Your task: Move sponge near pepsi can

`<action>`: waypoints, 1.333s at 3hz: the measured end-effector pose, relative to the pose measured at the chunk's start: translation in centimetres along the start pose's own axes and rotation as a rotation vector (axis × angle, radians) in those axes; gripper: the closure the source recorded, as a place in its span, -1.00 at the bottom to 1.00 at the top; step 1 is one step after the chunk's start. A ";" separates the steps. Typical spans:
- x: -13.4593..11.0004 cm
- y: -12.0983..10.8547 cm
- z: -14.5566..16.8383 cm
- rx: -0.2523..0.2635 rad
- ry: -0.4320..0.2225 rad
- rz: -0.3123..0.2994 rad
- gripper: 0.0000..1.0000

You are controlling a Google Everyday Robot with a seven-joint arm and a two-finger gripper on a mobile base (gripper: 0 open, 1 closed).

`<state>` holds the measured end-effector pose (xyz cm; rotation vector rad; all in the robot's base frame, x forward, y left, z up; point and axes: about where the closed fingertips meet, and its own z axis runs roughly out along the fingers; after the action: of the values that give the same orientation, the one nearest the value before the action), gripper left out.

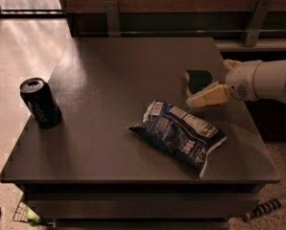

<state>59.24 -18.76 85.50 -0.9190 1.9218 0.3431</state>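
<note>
At the right edge of the table (124,71), we see the sponge (198,79) just beside the gripper (210,85), whose jaws look spread and clamp nothing yet. The pepsi can (40,102) stands well apart to the left, so the carry runs leftward, past the chip bag (179,135).

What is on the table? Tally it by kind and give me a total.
Sponge: 1
Soda can: 1
Chip bag: 1
Total: 3 on the table. The gripper is at the sponge, on the table's right side.
</note>
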 end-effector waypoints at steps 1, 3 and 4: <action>0.0 0.2 0.7 -0.011 0.019 0.010 -1.00; 2.9 0.2 4.6 -0.041 -0.013 0.116 -0.95; 2.7 0.4 4.7 -0.044 -0.013 0.113 -0.48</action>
<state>61.21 -17.09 80.74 -0.8365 1.9654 0.4580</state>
